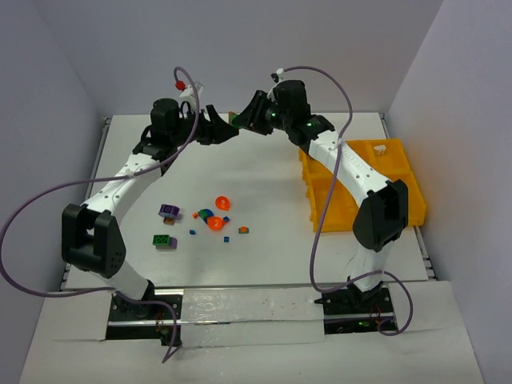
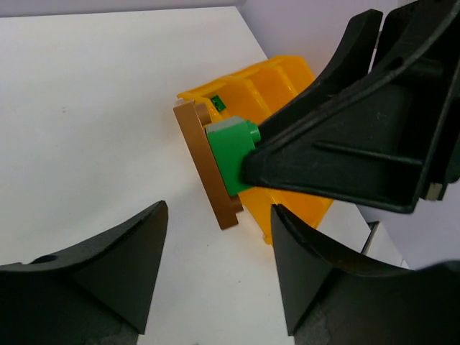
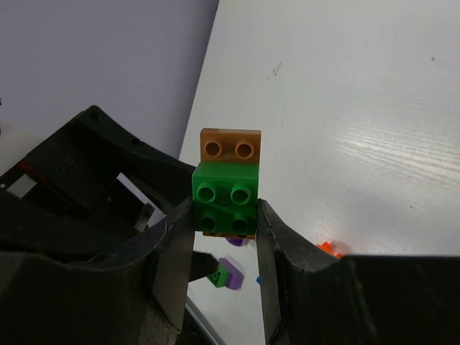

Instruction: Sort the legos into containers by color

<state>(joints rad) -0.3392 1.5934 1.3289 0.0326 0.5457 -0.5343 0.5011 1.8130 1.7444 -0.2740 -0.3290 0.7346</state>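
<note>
The white surface [image 1: 264, 184] had pale walls [image 1: 48, 120] close on its left, far and right sides. The left arm [image 1: 120, 180] and the right arm [image 1: 352, 172] had their tips close together, up over the far middle part. The near middle was open room around a small bunch of loose legos [image 1: 210, 220]: orange round dishes [image 1: 222, 202], a purple brick [image 1: 168, 210] and tiny bits. The yellow-orange tray [image 1: 404, 172] sat at the right edge, and the right arm crossed over it.

The right tool [image 3: 224, 215] pinched a green brick [image 3: 224, 198] by its two sides, up in the air. The green brick was stuck on a flat brown plate [image 3: 230, 147], which poked out past it. The left tool [image 2: 219, 215] was spread wide, with one finger on each side of the plate's end, not pressing it.

The surface looked smooth, with faint wood lines. The bricks were shiny plastic with round studs. The tray had square pockets with thin walls. Both tools were black and hard-looking.
</note>
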